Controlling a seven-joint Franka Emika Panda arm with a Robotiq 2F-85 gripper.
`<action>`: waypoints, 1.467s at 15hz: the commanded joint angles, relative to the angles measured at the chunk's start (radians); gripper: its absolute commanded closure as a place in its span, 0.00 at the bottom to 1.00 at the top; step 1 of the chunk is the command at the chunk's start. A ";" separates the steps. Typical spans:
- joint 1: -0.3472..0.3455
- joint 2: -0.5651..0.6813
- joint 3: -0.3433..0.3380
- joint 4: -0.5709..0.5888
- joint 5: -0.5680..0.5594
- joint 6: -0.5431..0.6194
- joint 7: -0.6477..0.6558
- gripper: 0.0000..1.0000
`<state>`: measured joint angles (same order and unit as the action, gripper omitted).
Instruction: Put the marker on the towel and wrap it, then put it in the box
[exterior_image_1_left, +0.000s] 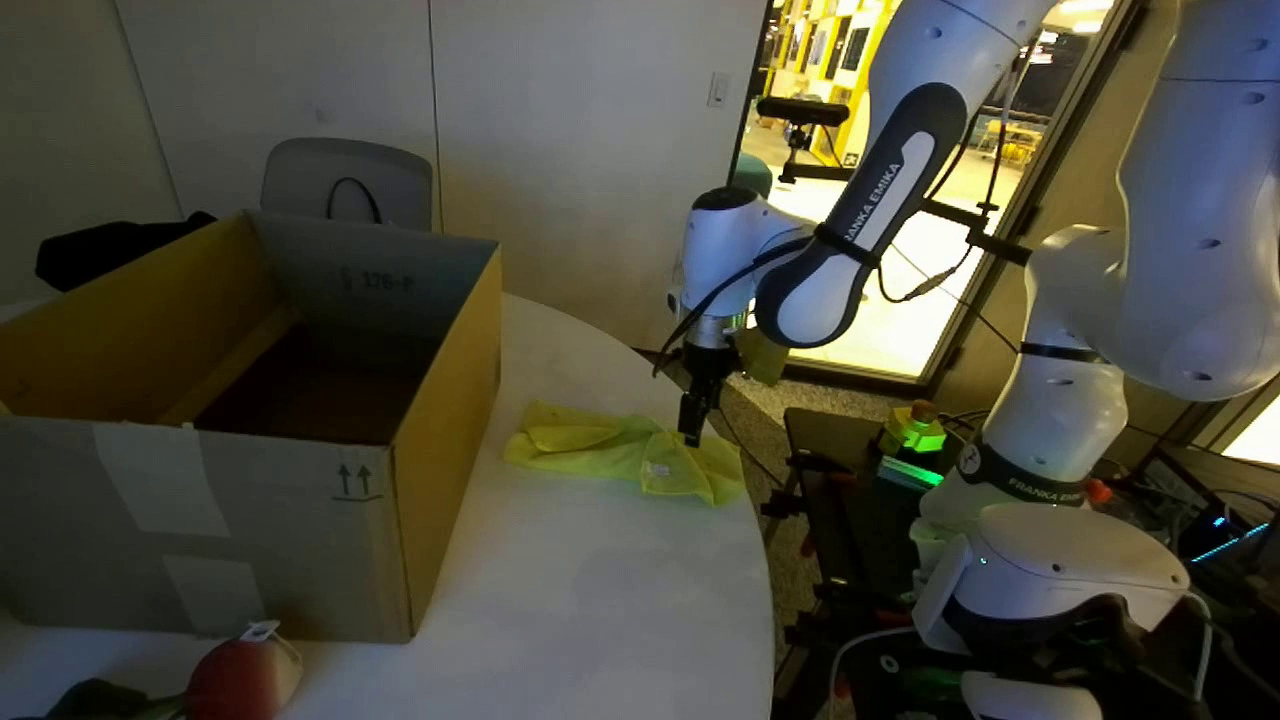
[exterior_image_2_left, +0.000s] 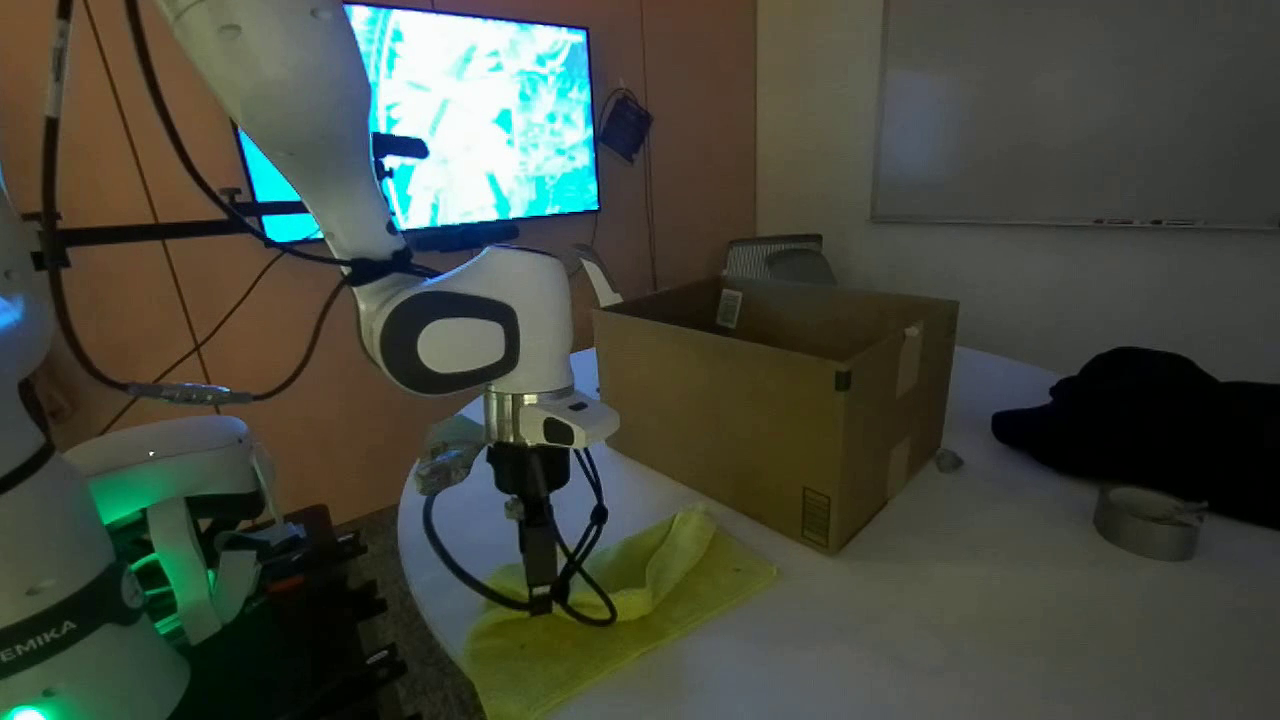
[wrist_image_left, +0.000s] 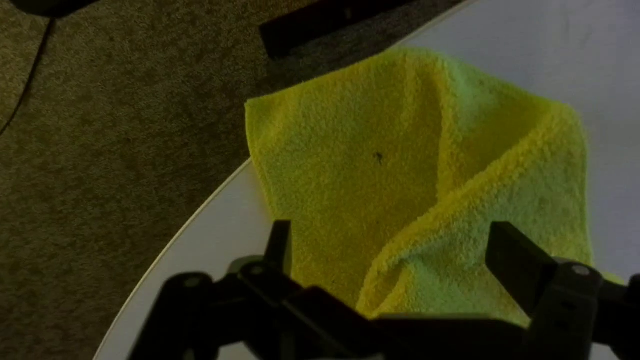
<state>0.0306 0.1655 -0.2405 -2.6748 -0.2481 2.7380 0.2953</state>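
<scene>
Exterior view: on the tabletop (exterior_image_1_left: 600, 590), the box (exterior_image_1_left: 450, 440) stands left of the yellow towel (exterior_image_1_left: 625, 455). My fingers (wrist_image_left: 517, 265) hang apart over it; marker unseen, perhaps inside. Nothing is in hand; next, I should pinch the towel.

"How dark is it?"

"Quite dim. In an exterior view the desk (exterior_image_1_left: 630, 610) has a dull bluish cast, and a tall opening (exterior_image_1_left: 900, 335) beyond its curved edge glares warm yellow and white."

"Where else is it bright?"

"In an exterior view the screen (exterior_image_2_left: 500, 120) past the far edge washes out to cyan and white, and green light glows low on the robot arm (exterior_image_2_left: 110, 665)."

"And shadows?"

"Deep inside the box (exterior_image_1_left: 300, 530); the black heap (exterior_image_2_left: 1130, 430) sinks into one flat dark shape."

"The wrist view?"

"Murky: the gripper (wrist_image_left: 390, 240) is a soft-edged, near-black silhouette, while the pile of the towel (wrist_image_left: 340, 165) reads crisper."
</scene>
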 joint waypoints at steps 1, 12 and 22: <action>-0.056 -0.050 0.053 -0.075 0.024 0.011 -0.171 0.00; 0.050 0.080 0.023 -0.043 -0.266 0.062 0.022 0.00; 0.107 0.228 -0.038 0.004 -0.349 0.174 0.208 0.00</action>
<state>0.1279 0.3341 -0.2541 -2.6936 -0.5703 2.8417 0.4637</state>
